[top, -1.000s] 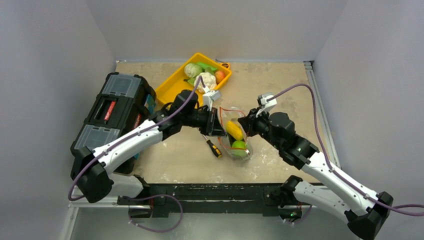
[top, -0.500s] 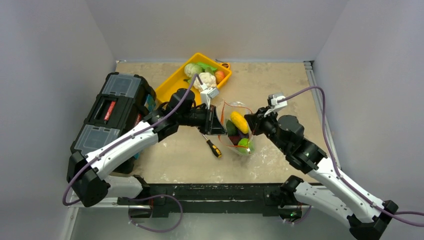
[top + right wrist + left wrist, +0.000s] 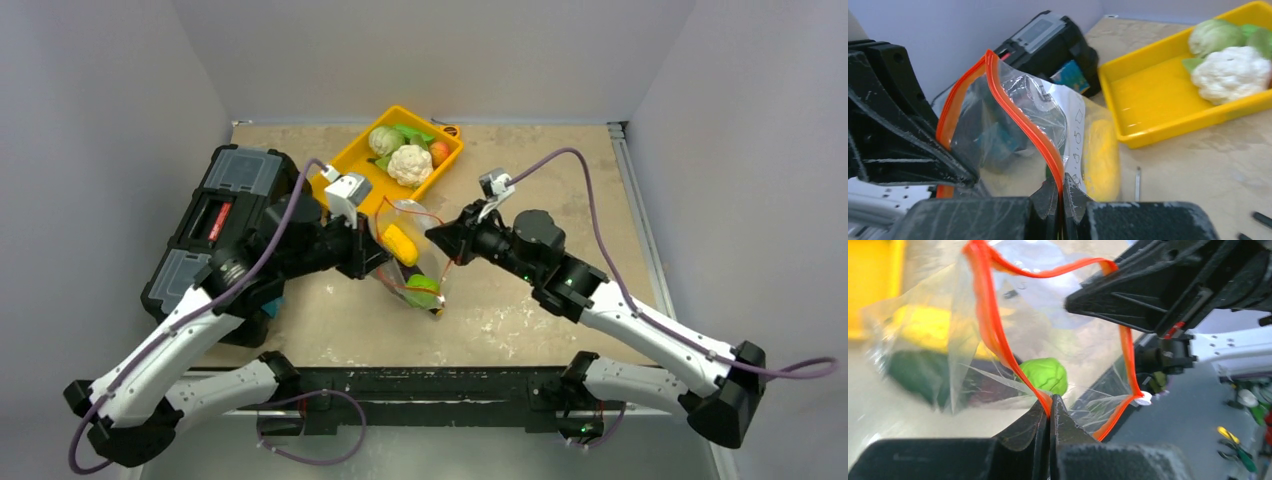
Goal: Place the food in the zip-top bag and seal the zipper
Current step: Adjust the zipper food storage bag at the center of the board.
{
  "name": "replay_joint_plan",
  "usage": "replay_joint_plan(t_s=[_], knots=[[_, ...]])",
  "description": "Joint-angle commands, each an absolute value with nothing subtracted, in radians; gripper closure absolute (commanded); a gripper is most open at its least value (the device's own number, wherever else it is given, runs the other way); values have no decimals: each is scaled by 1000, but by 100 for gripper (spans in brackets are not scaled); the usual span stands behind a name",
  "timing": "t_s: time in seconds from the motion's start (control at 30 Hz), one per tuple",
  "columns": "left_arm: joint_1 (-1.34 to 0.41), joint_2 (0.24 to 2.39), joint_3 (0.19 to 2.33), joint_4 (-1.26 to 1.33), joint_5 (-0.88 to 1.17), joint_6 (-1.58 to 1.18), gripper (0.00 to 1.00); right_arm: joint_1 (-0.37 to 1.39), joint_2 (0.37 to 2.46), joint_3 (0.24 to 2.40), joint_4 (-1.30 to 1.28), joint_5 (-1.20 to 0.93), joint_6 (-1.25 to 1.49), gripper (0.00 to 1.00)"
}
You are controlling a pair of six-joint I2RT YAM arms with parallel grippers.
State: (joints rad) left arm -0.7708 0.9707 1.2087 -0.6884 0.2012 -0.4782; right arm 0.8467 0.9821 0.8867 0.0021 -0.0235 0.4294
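The clear zip-top bag (image 3: 410, 255) hangs between both grippers with its mouth pulled open, left of the table's middle. Inside it are yellow corn (image 3: 400, 243), a green lime (image 3: 423, 284) and a dark green piece (image 3: 908, 372). My left gripper (image 3: 375, 262) is shut on the red-orange zipper (image 3: 993, 330) at its near side (image 3: 1049, 402). My right gripper (image 3: 440, 240) is shut on the opposite side of the zipper (image 3: 1062, 187). A white slider (image 3: 1144, 400) sits at one end of the strip. Cauliflower (image 3: 410, 163), cabbage (image 3: 384, 139) and an orange-red fruit (image 3: 439, 151) lie in the yellow tray (image 3: 345, 170).
A black toolbox (image 3: 225, 225) stands at the left, close behind my left arm. The tray lies just behind the bag. A thin metal shaft (image 3: 1138, 182) lies on the table by the bag. Grey walls close in the table.
Both grippers have carried the bag left and toward the tray, still holding the zipper. The bag now hangs over the spot where the screwdriver lay.
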Motion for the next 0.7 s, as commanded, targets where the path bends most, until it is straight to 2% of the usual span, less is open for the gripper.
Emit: replay_joint_plan(t_s=[0.0, 0.3, 0.4, 0.67], knots=[[-769, 854, 1196, -907, -101, -476, 100, 886, 1072, 927, 278, -171, 578, 100], [-769, 725, 1173, -1122, -399, -557, 100, 971, 1338, 942, 578, -265, 819, 100], [-770, 730, 1126, -1110, -427, -571, 90, 971, 1406, 922, 669, -297, 896, 100], [-763, 869, 1027, -1016, -429, -582, 79, 963, 1473, 829, 726, -288, 951, 100]])
